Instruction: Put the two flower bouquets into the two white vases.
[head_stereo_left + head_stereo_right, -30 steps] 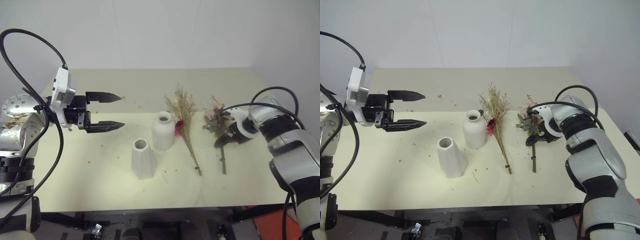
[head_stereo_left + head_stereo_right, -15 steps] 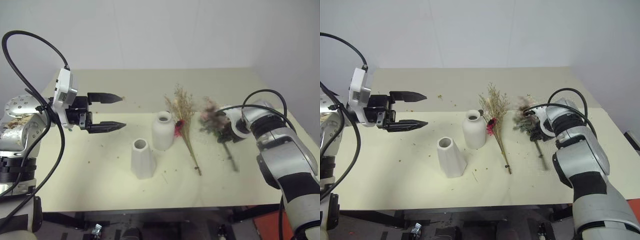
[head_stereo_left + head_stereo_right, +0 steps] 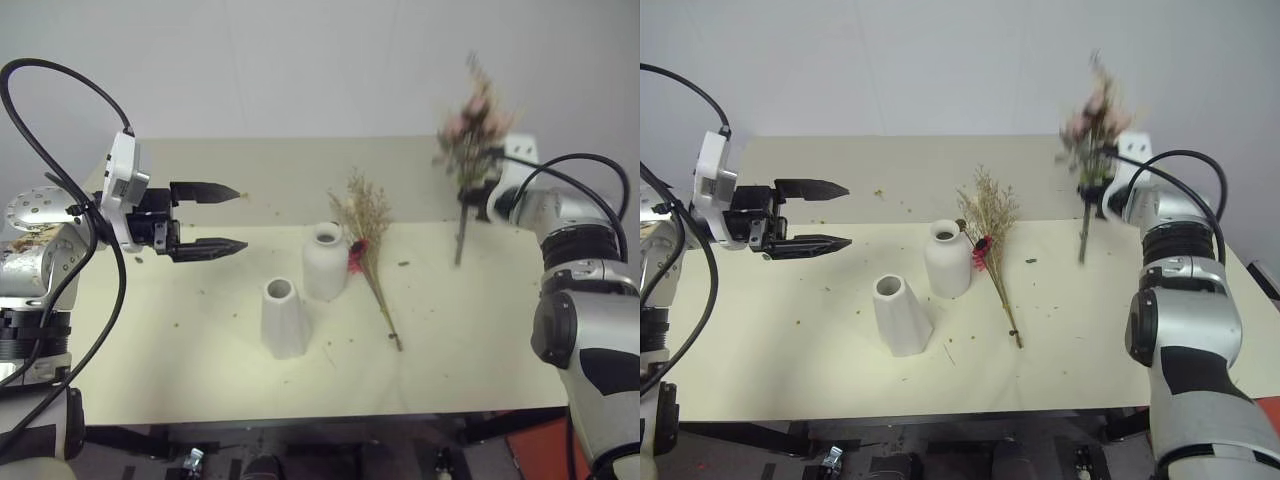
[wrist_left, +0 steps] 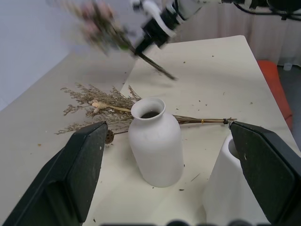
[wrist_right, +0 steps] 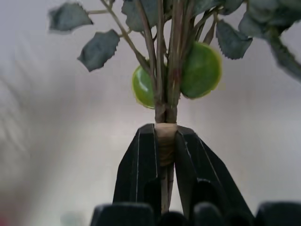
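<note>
My right gripper (image 3: 470,192) is shut on the stems (image 5: 165,141) of the pink bouquet (image 3: 470,120). It holds the bundle upright above the table's back right, blooms up and stem ends hanging below. The tan bouquet (image 3: 368,240) with red daisies lies flat on the table, just right of the bottle-shaped white vase (image 3: 325,262). The cone-shaped white vase (image 3: 284,318) stands in front and to the left of it. At the left my left gripper (image 3: 243,219) hovers open and level, pointing toward the vases, holding nothing.
The cream table (image 3: 480,340) carries small plant crumbs around the vases. A white wall rises behind its back edge. An orange object (image 3: 535,450) sits on the floor below the front right corner.
My right gripper shut on the pink bouquet where it lay on the table, then raised it and swung it upright toward the back right. The left gripper stayed put.
</note>
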`<state>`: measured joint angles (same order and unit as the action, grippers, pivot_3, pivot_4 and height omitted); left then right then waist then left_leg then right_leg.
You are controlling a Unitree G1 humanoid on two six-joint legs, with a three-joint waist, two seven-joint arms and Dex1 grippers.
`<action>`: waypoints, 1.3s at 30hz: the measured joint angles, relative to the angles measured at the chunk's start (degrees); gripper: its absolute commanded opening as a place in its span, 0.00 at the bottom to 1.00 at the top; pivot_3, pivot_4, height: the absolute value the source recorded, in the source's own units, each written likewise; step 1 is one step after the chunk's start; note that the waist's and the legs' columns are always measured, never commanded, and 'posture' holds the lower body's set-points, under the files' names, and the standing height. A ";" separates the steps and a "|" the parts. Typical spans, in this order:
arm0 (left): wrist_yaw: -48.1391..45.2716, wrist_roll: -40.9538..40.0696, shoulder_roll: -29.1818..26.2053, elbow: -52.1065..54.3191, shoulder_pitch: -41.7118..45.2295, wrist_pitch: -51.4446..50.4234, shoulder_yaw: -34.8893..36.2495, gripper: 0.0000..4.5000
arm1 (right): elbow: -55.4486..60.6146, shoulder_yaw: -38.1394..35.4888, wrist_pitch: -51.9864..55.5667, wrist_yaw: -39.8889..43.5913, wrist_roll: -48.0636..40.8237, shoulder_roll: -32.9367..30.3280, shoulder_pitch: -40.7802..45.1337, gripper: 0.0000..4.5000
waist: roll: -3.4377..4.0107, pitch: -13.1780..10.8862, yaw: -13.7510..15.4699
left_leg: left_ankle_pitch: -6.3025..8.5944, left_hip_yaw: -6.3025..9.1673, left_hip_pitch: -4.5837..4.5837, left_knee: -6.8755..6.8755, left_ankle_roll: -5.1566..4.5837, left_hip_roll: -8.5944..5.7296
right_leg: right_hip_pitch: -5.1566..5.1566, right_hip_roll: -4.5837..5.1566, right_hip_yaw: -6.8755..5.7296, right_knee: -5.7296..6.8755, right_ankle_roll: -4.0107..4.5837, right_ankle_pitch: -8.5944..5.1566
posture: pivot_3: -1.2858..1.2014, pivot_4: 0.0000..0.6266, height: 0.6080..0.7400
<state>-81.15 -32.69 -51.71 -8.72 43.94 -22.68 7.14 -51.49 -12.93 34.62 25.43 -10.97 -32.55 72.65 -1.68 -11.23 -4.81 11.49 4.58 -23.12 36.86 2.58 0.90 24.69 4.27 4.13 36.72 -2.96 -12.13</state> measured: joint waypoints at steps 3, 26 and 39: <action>0.34 -0.22 -0.80 -0.18 0.40 -3.53 -0.12 1.00 | 9.52 -4.14 -1.36 5.13 -7.28 2.95 -1.76 0.06 | 0.01 0.00 -0.76 | 0.00 0.02 0.00 0.02 0.00 0.00 | 0.00 0.00 0.00 0.05 0.01 0.01 | 0.52 0.24 1.00; 9.98 -1.21 -4.56 6.77 -0.20 -20.11 0.29 1.00 | 38.31 6.86 -1.49 18.83 -19.89 15.31 -10.92 0.06 | 0.02 -0.01 -0.62 | -0.01 0.05 0.04 0.03 0.00 0.01 | 0.03 -0.02 -0.02 0.14 0.02 0.00 | 0.52 0.24 1.00; 10.23 -1.21 -4.56 7.21 -0.80 -20.12 0.28 1.00 | 40.17 10.05 -6.92 18.96 -17.02 17.80 -12.68 0.06 | 0.01 -0.01 -0.70 | -0.01 0.05 0.11 0.03 0.00 0.02 | 0.02 -0.03 -0.01 0.21 0.03 -0.01 | 0.52 0.24 1.00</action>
<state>-70.91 -33.90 -56.27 -1.51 43.14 -42.80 7.42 -11.32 -2.89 27.70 44.39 -28.00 -14.75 59.97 -1.67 -11.24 -5.51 11.49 4.63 -23.01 36.89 2.58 0.92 24.72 4.24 4.12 36.94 -2.94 -12.14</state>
